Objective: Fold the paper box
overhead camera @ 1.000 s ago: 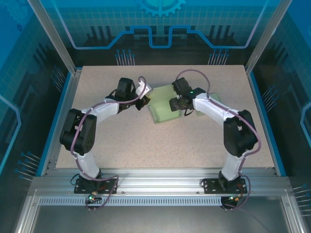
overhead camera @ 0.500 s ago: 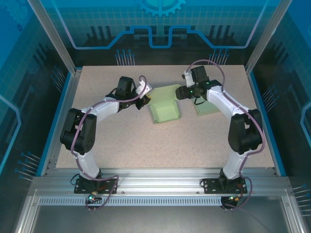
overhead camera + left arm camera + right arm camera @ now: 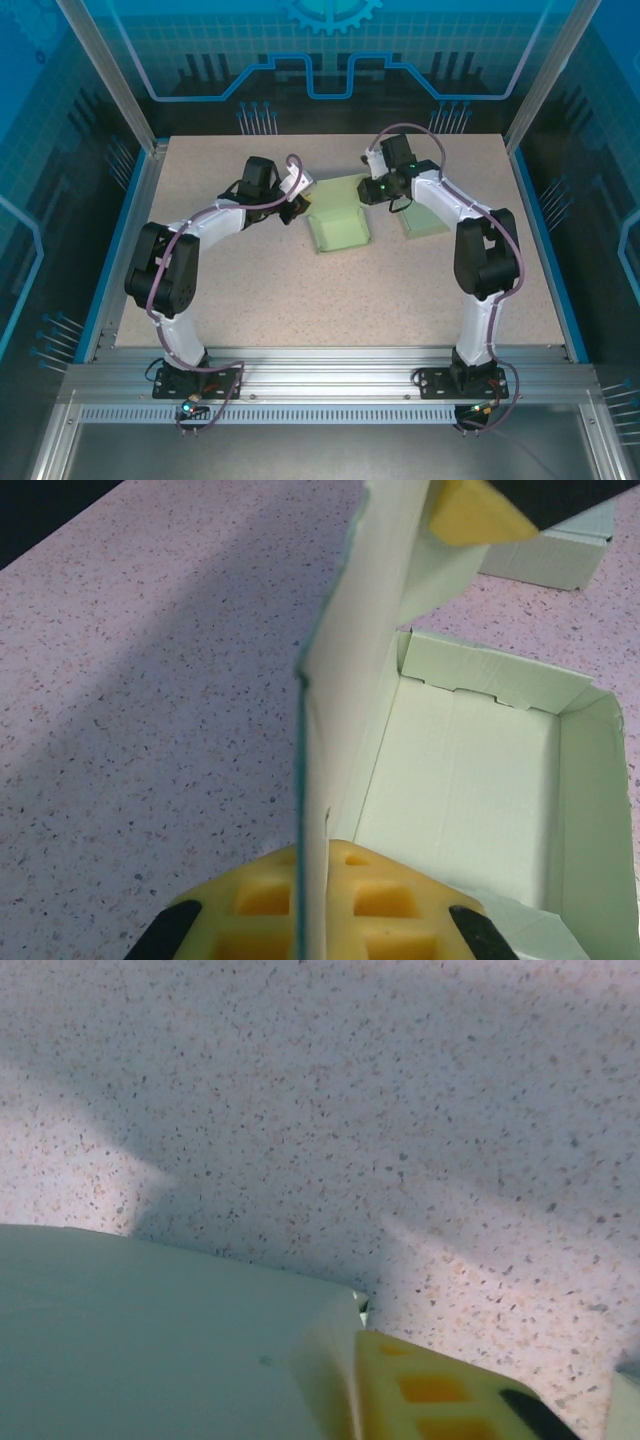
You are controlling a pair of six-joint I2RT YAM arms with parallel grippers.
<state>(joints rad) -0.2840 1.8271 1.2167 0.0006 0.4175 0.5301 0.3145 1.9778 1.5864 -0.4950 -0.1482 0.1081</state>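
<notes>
Two arms meet at the paper box (image 3: 340, 228), which lies just toward 12 o'clock from the centre of the table (image 3: 300, 300). The left gripper (image 3: 291, 206) has stayed at the box's 9 o'clock, the upright side wall (image 3: 345, 680) running between its yellow pads (image 3: 370, 900). They pinch it. The right gripper (image 3: 371, 190), over the box interior a second ago, has withdrawn to the 1 o'clock corner. Its fingers are closing. A closed pale-green box (image 3: 424, 222) lies at 3 o'clock. Judgement: one press is finished, and the far wall is probably next.
</notes>
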